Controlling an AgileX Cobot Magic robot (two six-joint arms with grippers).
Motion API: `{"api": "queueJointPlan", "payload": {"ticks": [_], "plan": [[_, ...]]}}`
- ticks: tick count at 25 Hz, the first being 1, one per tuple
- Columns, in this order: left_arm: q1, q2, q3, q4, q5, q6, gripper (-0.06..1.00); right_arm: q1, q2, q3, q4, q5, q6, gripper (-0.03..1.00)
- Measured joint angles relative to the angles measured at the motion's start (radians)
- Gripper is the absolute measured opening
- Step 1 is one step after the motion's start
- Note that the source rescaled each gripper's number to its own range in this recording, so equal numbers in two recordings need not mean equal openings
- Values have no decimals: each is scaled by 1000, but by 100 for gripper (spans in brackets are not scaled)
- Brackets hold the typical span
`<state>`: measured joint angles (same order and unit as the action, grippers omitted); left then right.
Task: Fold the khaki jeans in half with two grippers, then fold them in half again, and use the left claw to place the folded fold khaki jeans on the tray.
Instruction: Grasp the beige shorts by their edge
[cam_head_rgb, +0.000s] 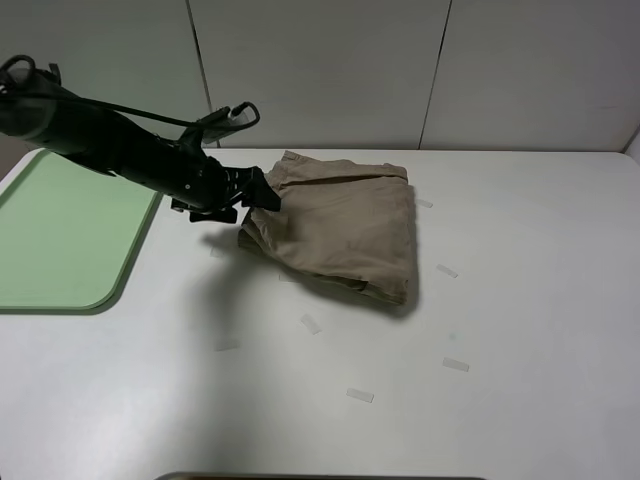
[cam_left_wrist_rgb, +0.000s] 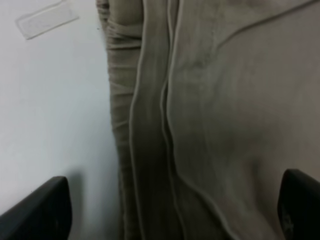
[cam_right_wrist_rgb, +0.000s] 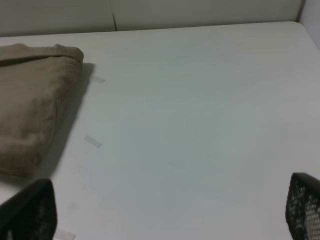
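- The white table fills most of the exterior high view, with pale wall panels behind it.
- The tray, flat and pale green, lies at the table's left side, partly cut off by the picture's edge. Nothing rests on the part that shows.
- The khaki jeans lie folded into a thick, roughly square bundle on the table near its middle, to the right of the tray and not touching it. Layered edges and seams run along the bundle's left side.
- The left arm reaches in from the upper left, passing above the tray's far corner. The left gripper sits at the left edge of the folded bundle.
- In the left wrist view its fingers stand wide apart. One is over the bare table and the other over the cloth, with the folded edge between them. They are not clamped on the fabric, and whether they touch it I cannot tell.
- The right gripper shows only in its own wrist view. Its jaws are spread wide with nothing between them, above bare table, well apart from the bundle.
- Several small clear tape strips are scattered on the table around the bundle.
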<state>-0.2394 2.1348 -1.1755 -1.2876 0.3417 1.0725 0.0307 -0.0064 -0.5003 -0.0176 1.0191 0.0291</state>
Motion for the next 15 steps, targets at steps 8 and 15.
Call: {"api": "queueJointPlan", "payload": {"ticks": [8, 15], "plan": [[-57, 59, -44, -42, -25, -6, 82, 0, 0, 0, 0, 0, 0, 100], [-92, 70, -51, -54, -58, -6, 75, 0, 0, 0, 0, 0, 0, 100]]}}
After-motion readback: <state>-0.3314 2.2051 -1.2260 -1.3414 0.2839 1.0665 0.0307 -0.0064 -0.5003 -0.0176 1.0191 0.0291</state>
